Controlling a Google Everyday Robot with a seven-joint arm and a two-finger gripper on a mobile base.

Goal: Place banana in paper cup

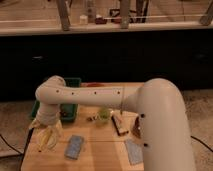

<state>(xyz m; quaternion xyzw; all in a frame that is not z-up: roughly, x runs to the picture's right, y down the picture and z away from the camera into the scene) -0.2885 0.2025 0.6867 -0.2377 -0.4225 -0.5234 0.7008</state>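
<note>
My gripper (46, 131) hangs from the white arm over the table's (100, 155) front left corner. A pale-yellow curved banana (45, 141) sits below the gripper's tip, on the table top. It is not held; the gripper is open. The white paper cup does not show; the gripper and arm cover that corner.
A green bin (71, 83) stands at the back left, partly behind the arm. A small pale-green object (103, 114) is mid-table, with a brown packet (120, 125) to its right. Blue packets lie at the front (75, 146) and front right (134, 151). A dark counter runs behind.
</note>
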